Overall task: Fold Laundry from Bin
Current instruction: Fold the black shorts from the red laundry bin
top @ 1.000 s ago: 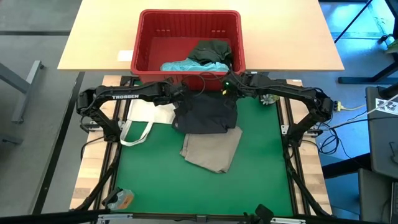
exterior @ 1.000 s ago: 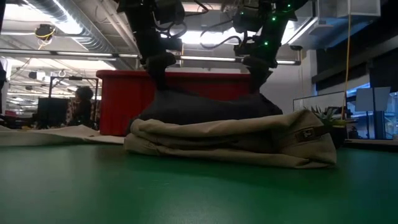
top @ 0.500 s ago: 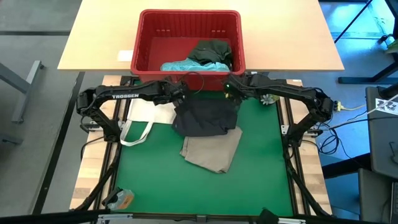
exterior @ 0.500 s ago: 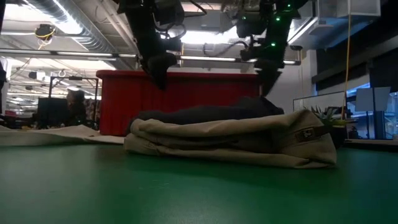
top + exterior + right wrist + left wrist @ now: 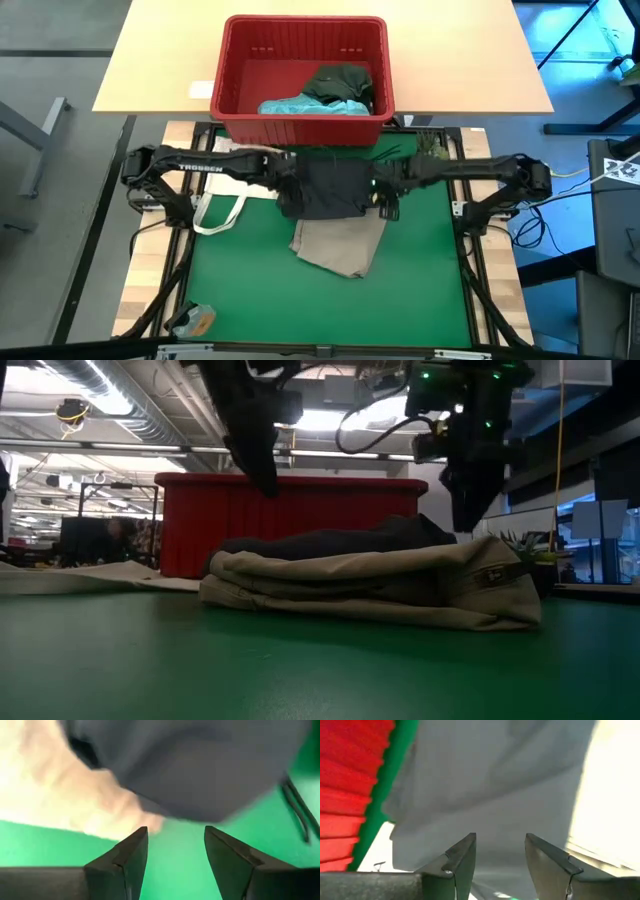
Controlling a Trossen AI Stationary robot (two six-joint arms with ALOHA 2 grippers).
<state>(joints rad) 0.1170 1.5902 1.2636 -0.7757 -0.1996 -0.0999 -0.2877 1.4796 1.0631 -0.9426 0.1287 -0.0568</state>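
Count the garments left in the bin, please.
2: a turquoise one near the bin's front wall and a dark green one behind it, toward the right. More may lie hidden underneath.

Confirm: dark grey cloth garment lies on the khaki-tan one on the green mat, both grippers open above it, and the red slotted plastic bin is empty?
Not quite: the red slotted plastic bin is not empty. The high view shows a light turquoise garment and a dark green garment inside it. The rest holds: dark grey cloth garment lies on the khaki-tan garment, left gripper and right gripper open above it.
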